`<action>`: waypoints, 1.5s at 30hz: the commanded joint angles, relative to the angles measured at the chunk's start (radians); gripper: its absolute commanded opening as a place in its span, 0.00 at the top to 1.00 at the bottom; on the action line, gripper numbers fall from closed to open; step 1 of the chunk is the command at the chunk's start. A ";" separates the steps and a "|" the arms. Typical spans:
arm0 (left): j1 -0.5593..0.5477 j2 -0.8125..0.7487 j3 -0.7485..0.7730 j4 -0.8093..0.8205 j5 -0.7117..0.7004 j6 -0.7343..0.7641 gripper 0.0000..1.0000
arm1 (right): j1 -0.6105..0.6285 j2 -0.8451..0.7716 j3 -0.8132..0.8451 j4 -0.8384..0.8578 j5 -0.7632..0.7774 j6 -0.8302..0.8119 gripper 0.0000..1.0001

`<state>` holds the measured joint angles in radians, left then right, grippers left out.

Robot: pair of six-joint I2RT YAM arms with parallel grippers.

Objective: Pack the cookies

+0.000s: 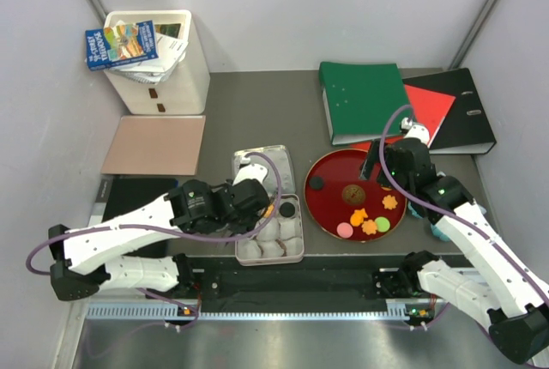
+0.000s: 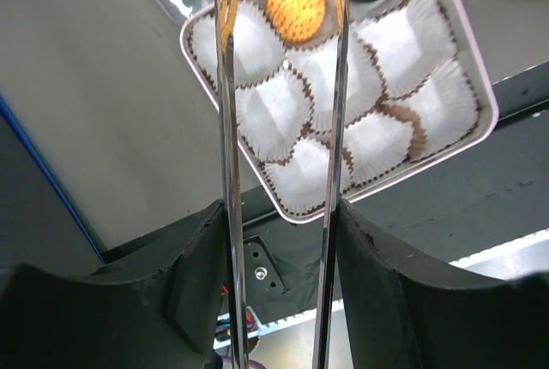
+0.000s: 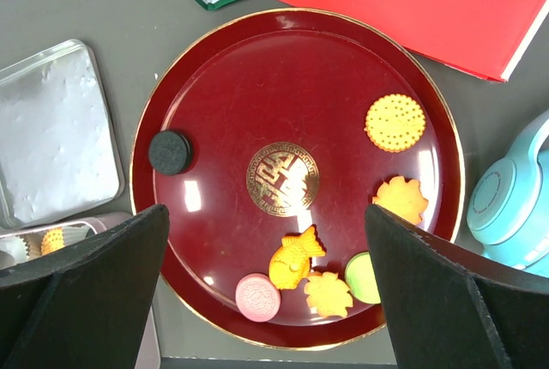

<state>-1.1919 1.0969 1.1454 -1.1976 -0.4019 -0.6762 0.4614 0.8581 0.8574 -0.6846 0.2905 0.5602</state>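
Between white walls (image 1: 343,9) — a grey table (image 1: 257,111) bears plated cookies (image 1: 370,226).

The dark grey table (image 1: 257,103) holds a round red plate (image 1: 330,197). Just left of the plate sit a silver tin (image 1: 300,253) and its flat lid (image 1: 279,163). Behind the plate lie a green folder (image 1: 364,99), a red folder (image 1: 429,107) and a black folder (image 1: 472,116), partly stacked. Blue headphones (image 3: 506,189) sit just right of the plate. Far left of it are a brown mat (image 1: 154,144) and a white bin (image 1: 184,69).
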 commanded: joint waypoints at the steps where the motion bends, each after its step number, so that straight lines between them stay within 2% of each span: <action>1: -0.003 0.007 0.111 0.078 -0.040 0.071 0.45 | -0.009 -0.008 0.023 0.010 0.025 -0.013 0.05; 5: -0.002 0.119 0.168 0.194 -0.011 0.168 0.45 | -0.009 -0.011 0.032 0.010 0.029 -0.017 0.04; 12: -0.003 0.355 0.231 0.467 0.165 0.308 0.45 | -0.009 -0.053 0.040 -0.027 0.058 -0.022 0.04; 19: -0.003 0.553 0.310 0.569 0.304 0.386 0.45 | -0.033 -0.074 0.084 -0.110 0.095 -0.016 0.04; 27: -0.003 0.589 0.330 0.581 0.443 0.429 0.45 | -0.061 -0.106 0.103 -0.150 0.101 -0.026 0.04; 45: -0.005 0.617 0.215 0.583 0.449 0.417 0.48 | -0.061 -0.106 0.085 -0.156 0.095 -0.023 0.04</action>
<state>-1.1919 1.7111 1.3758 -0.6540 0.0353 -0.2626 0.4095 0.7605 0.9176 -0.8394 0.3660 0.5488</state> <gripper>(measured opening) 0.523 0.963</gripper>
